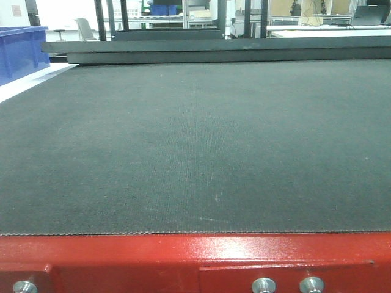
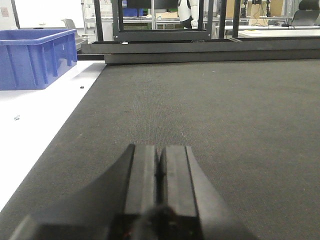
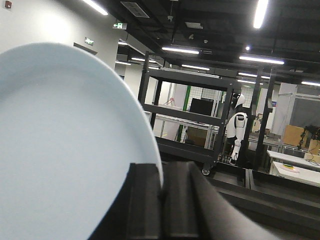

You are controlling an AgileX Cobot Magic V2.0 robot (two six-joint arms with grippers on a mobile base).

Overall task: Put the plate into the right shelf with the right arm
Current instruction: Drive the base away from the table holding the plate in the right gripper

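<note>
**A:** How do the right jaws stand?

**B:** In the right wrist view the right gripper (image 3: pixel 161 175) is clenched on the plate (image 3: pixel 65 145). The plate's rim is pinched between the two black jaws at bottom centre.

**A:** And the plate itself?

**B:** It stands on edge and is lifted, and its pale bluish face fills the left half of the frame. To the right of it, mid-frame, is a black rack (image 3: pixel 185 115) with a white humanoid figure (image 3: pixel 236 127) beside it. Ceiling lights (image 3: pixel 260 12) run along the top.

**A:** The left one?

**B:** The left gripper (image 2: pixel 159 155) is pressed closed with nothing between its jaws, low at bottom centre over the black mat (image 2: pixel 225 115). A blue bin (image 2: pixel 35 55) sits on a white surface (image 2: pixel 35 120) at upper left.

**A:** And the front view?

**B:** It shows the mat, with a red frame (image 1: pixel 183 256) along the bottom edge.
</note>
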